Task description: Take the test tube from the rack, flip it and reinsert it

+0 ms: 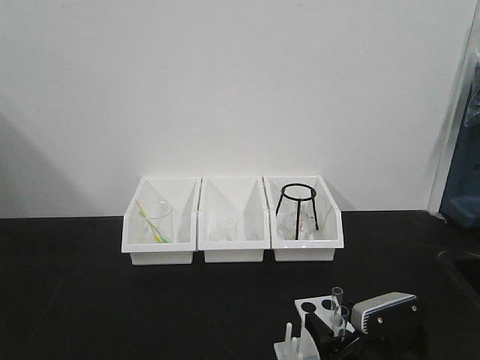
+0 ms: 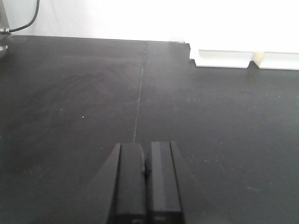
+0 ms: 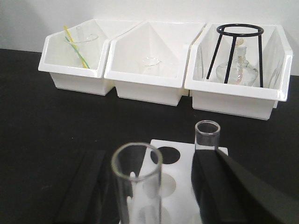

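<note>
The white rack (image 1: 309,306) stands at the near right of the black table and holds two clear test tubes upright. In the right wrist view the near test tube (image 3: 137,186) rises between my right gripper's fingers, over the rack (image 3: 184,156). The second tube (image 3: 207,134) stands behind the right finger (image 3: 224,186). My right gripper (image 3: 149,158) is open and straddles the near tube with a gap on the right side; it also shows in the front view (image 1: 339,331). My left gripper (image 2: 145,161) is shut and empty over bare table.
Three white bins stand in a row at the back by the wall. The left bin (image 1: 159,257) holds a beaker with yellow-green sticks. The middle bin (image 1: 234,255) holds a small beaker. The right bin (image 1: 304,253) holds a black tripod stand (image 3: 238,53) and a glass flask.
</note>
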{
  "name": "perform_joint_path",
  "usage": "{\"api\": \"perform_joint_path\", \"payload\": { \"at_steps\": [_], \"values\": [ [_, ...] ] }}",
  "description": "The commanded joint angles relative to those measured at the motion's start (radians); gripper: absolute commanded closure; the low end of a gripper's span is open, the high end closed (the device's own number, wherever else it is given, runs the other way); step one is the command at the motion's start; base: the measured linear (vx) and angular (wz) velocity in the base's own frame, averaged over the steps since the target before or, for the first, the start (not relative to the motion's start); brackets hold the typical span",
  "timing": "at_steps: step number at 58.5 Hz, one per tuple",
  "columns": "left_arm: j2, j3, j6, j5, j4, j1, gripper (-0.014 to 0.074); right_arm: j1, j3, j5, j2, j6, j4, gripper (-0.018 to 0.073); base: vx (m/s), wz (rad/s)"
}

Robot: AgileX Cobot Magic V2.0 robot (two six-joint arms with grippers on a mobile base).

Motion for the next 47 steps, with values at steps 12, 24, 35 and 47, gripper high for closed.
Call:
{"api": "perform_joint_path", "payload": {
  "at_steps": [12, 24, 35, 47],
  "values": [
    [-0.011, 0.000, 0.000, -0.087, -0.004, -0.007, 0.0603, -0.006, -0.017, 0.014, -0.263, -0.002, 0.000, 0.0075, 0.00, 0.00],
    [-0.011, 0.000, 0.000, -0.087, -0.004, -0.007, 0.0603, -0.006, -0.022, 0.341, -0.583, -0.002, 0.000, 0.0075, 0.00, 0.00],
    [-0.011, 0.000, 0.000, -0.087, -0.004, -0.007, 0.0603, -0.006, -0.021, 0.534, -0.791, -0.003, 0.001, 0.0076, 0.00, 0.00],
    [-0.011, 0.000, 0.000, -0.087, -0.004, -0.007, 0.0603, -0.006, -0.021, 0.573, -0.912, -0.003, 0.001, 0.0081, 0.00, 0.00]
  ]
}}
